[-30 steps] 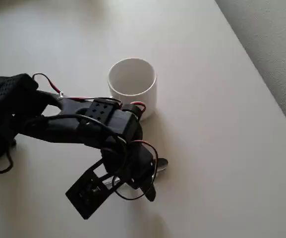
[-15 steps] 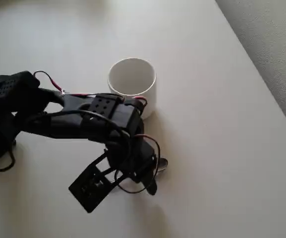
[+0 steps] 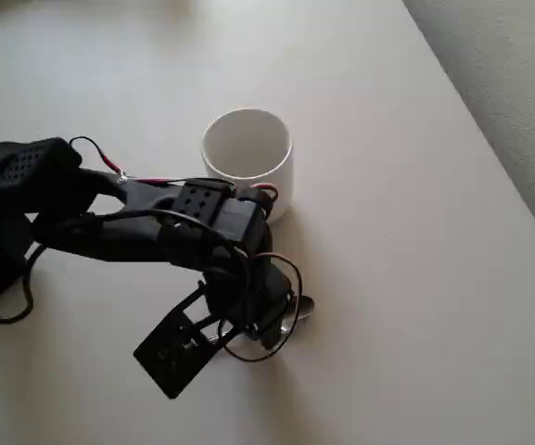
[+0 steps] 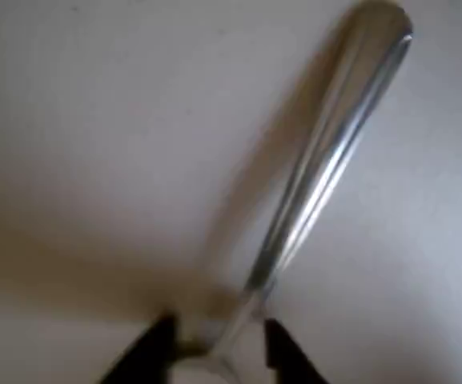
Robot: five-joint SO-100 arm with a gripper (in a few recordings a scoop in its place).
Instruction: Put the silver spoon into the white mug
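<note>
**Down low: black fingers at the neck of the spoon**

Down on the tabletop, the gripper [image 4: 217, 340] has its two black fingertips [image 4: 154, 346] set on either side of the thin neck of the silver spoon [image 4: 327, 172], with the metal running between them. Whether they are pressing on it or just bracketing it, I cannot tell; a narrow gap shows on each side in the wrist view.

From the fingertips the spoon's slim handle runs away toward 1 o'clock in the wrist view, polished and ridged lengthwise, ending in a rounded tip. It lies flat on the table [image 4: 78, 120], throwing a soft shadow on its left side. In the overhead view a shiny bit of the spoon [image 3: 301, 307] peeks out at about 3 o'clock from the gripper [image 3: 281, 338]; the rest is covered by the black arm [image 3: 156, 227], which is hung with red and black wires.

The white mug [image 3: 247, 159] stands upright at roughly 12 o'clock from the gripper, near but apart from the spoon, its smooth round mouth showing a white inside. The arm's upper links cross just below its base, between mug and spoon.

The table [image 3: 415, 306] is matte and pale beige. A grey, finely textured surface [image 3: 517, 102] borders it at 2 o'clock.
</note>
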